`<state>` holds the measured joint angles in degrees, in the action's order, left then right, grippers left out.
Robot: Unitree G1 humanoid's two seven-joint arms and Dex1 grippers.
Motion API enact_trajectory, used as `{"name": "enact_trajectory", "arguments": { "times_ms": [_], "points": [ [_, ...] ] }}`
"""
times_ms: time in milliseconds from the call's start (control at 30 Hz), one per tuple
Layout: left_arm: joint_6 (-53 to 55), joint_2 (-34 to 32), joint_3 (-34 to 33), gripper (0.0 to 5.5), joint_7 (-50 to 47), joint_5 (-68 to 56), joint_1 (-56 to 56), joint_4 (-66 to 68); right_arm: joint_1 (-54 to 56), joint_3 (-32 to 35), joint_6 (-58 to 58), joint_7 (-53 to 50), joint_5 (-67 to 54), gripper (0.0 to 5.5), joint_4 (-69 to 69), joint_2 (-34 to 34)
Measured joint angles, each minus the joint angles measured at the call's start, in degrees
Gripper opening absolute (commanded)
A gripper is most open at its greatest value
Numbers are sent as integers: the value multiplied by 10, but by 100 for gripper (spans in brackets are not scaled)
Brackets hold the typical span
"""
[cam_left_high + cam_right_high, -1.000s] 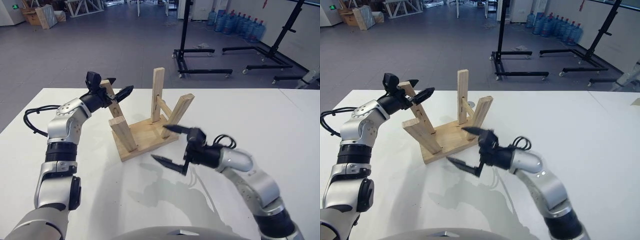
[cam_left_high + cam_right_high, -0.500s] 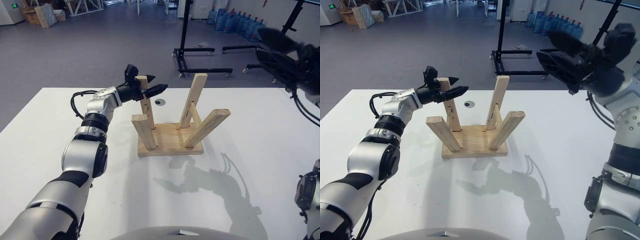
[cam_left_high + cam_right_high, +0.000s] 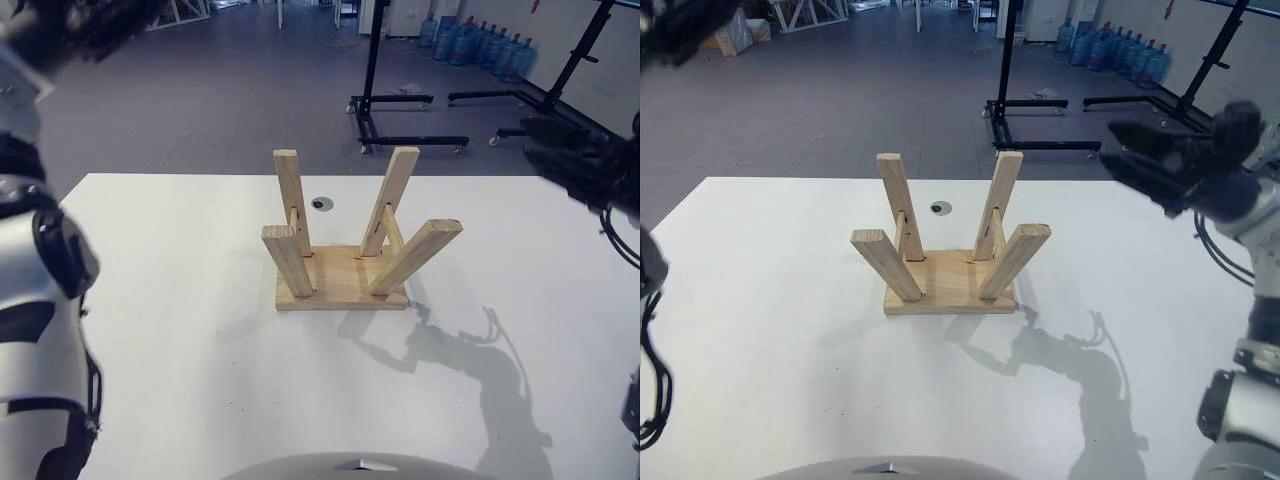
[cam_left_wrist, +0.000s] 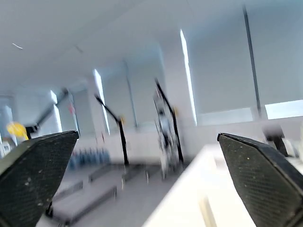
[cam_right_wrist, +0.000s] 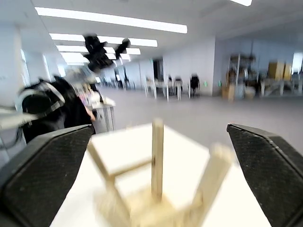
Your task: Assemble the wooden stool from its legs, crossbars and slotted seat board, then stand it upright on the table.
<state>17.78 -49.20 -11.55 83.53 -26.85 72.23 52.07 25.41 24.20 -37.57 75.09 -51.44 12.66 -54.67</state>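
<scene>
The wooden stool [image 3: 341, 288] lies upside down in the middle of the white table [image 3: 180, 380]. Its seat board [image 3: 950, 297] is flat on the table and its legs [image 3: 289, 188] point up, joined by short crossbars [image 3: 387, 228]. My left gripper [image 3: 85, 18] is raised high at the upper left, far from the stool. In the left wrist view it [image 4: 147, 136] is open with nothing between its fingers. My right gripper [image 3: 1108, 145] hovers open above the table's right side, pointing at the stool. The right wrist view shows it [image 5: 159, 127] with the stool [image 5: 156, 194] beyond its fingers.
A small round hole [image 3: 320, 204] sits in the table just behind the stool. Black wheeled stands [image 3: 405, 100] and blue water bottles [image 3: 480, 45] are on the floor beyond the table's far edge. Bare table surrounds the stool on all sides.
My left gripper has let go of the far left leg and swung up to the upper left. The right gripper has risen higher on the right. The stool stays where it was half a second ago.
</scene>
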Motion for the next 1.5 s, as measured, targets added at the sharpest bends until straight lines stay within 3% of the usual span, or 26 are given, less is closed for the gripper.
{"name": "enact_trajectory", "arguments": {
  "times_ms": [167, 267, 333, 467, 767, 1100, 1500],
  "points": [
    [66, -128, 65, 540, 65, -111, -344, -165, -228, 48, 34, 77, 45, 524, -46, -1],
    [106, -100, 132, 540, 87, -154, -518, -337, -251, -30, 100, 91, 88, 524, -88, 51],
    [106, -73, 142, 540, 81, -152, -561, -411, -217, -70, 126, 84, 111, 524, -93, 74],
    [87, -21, 140, 540, 18, -118, -571, -460, -146, -108, 178, 45, 157, 524, -60, 105],
    [93, 69, 110, 540, -81, -110, -500, -476, -119, -131, 188, 25, 149, 524, -83, 146],
    [120, 129, 118, 540, -98, -127, -490, -538, -67, -153, 176, 3, 149, 524, -83, 168],
    [115, 161, 116, 363, -122, -116, -494, -528, -63, -173, 176, 2, 150, 301, -82, 179]
  ]
}}
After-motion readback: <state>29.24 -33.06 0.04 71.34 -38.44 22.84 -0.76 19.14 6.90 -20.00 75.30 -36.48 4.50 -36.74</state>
